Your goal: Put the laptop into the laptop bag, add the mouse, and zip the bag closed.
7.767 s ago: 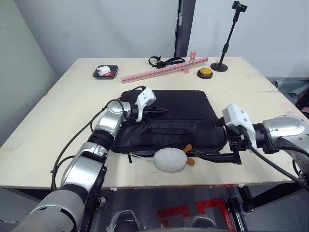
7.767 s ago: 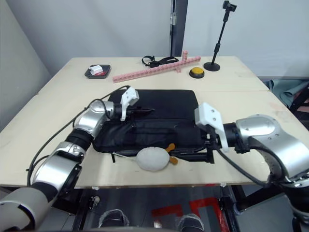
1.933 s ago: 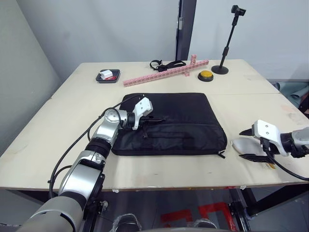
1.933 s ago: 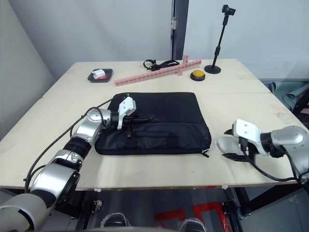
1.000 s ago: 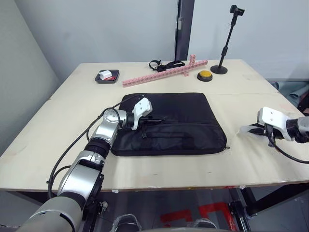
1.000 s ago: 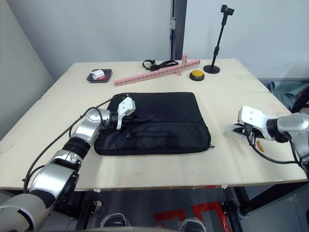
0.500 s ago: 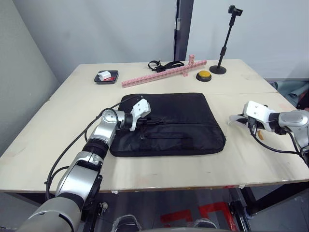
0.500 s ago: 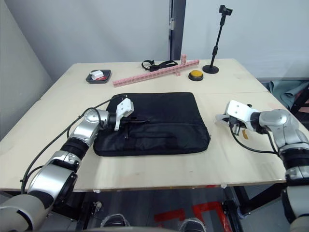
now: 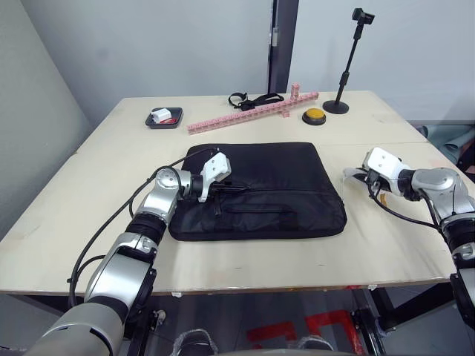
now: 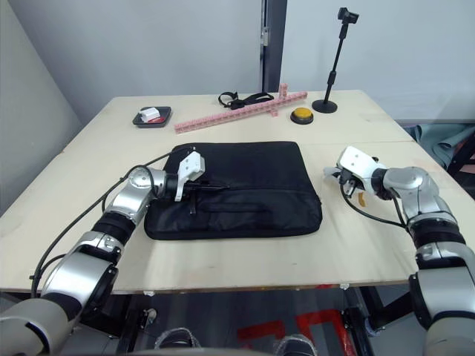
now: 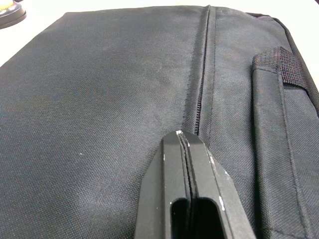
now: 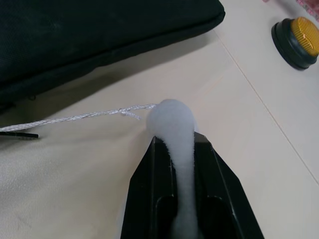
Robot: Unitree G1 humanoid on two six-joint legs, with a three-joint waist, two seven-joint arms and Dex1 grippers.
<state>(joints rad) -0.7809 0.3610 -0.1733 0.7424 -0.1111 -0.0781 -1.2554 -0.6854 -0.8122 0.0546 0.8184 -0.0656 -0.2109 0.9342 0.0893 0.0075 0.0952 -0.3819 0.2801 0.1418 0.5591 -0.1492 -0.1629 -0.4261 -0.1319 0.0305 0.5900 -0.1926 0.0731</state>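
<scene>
My left gripper [image 11: 185,142], fingers pressed together with nothing between them, rests on top of the laptop bag [image 9: 267,185], tips at the zipper seam [image 11: 202,79] that runs along the bag's top face. The bag lies flat and closed on the bench [image 9: 111,170]. My right gripper [image 12: 174,142] is clamped on a soft white fluffy thing [image 12: 172,119], held off the bag's right edge, apart from it; a thin white string [image 12: 75,118] trails from it toward the bag. Beyond the bag's far edge: yellow button [image 9: 315,115], pink block strip [image 9: 249,111], small black tray [image 9: 162,117], black stand [image 9: 349,67].
</scene>
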